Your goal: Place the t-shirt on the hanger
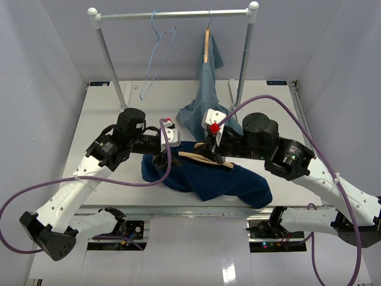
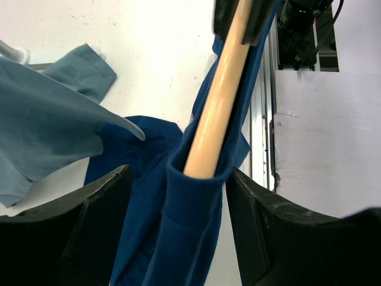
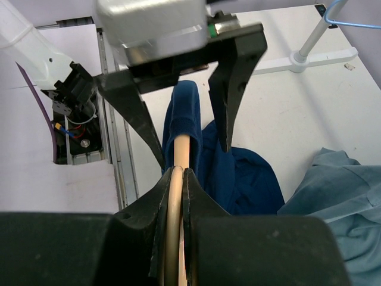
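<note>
The navy t-shirt (image 1: 232, 182) hangs from the hanger above the white table between my two arms. The tan wooden hanger (image 1: 193, 158) has one arm pushed into the cloth. My right gripper (image 1: 215, 156) is shut on the hanger (image 3: 181, 152); in the right wrist view its jaws (image 3: 177, 173) pinch the curved wood edge-on. My left gripper (image 1: 162, 159) is open. In the left wrist view its fingers (image 2: 101, 208) stand either side of the t-shirt (image 2: 172, 238), where the hanger's end (image 2: 220, 101) goes into a fold. The hanger's hook is hidden.
A metal clothes rack (image 1: 172, 15) stands at the table's far edge. It carries a thin light-blue wire hanger (image 1: 158, 53) and a grey-blue shirt (image 1: 205, 89) on another wooden hanger. That shirt's hem reaches the table just behind the grippers (image 2: 41, 119).
</note>
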Tool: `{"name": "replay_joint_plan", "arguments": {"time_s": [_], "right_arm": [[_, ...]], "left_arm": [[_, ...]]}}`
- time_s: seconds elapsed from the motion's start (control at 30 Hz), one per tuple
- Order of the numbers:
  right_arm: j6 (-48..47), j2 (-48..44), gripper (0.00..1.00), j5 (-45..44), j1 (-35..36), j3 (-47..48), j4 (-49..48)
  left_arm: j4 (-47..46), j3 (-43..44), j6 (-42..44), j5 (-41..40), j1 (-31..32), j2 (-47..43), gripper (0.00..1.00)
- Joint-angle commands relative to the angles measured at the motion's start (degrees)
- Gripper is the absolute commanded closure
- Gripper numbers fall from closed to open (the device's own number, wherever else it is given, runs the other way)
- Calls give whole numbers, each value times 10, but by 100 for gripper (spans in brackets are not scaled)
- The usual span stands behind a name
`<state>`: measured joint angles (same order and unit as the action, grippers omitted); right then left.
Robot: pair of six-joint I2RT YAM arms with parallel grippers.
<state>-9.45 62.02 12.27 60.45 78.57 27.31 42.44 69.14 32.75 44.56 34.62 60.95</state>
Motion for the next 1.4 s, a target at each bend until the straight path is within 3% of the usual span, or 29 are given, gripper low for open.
{"name": "replay_joint_plan", "arguments": {"time_s": [0.0,0.13,0.23,0.4,0.67,0.83,0.93,1.1,1.23,1.37], "right_arm": [[-3,-4,92,27,0,35,-30],[1,-9,92,34,0,24,-41],[4,-10,92,44,0,10,-56],[8,-2,92,45,1,5,-63],[22,0,88,36,-2,-8,-72],[35,-30,43,-8,-1,-32,-76],[46,-57,25,-63,-1,-44,-75],[63,-112,17,-151,-2,-43,-73],[62,-162,11,-198,-2,-38,-70],[60,-193,9,-245,-2,-21,-54]], "left_arm": [[9,13,9,36,0,13,28],[3,3,19,64,0,12,32],[3,0,27,81,0,6,44],[3,-10,31,89,0,-4,99],[-30,-52,-32,50,0,-38,100],[-15,-79,-132,-57,0,-55,100],[-17,-118,-192,-119,0,-87,100],[-1,-141,-230,-192,0,-128,100],[19,-138,-258,-236,0,-112,100],[42,-126,-305,-335,0,-79,100]]}}
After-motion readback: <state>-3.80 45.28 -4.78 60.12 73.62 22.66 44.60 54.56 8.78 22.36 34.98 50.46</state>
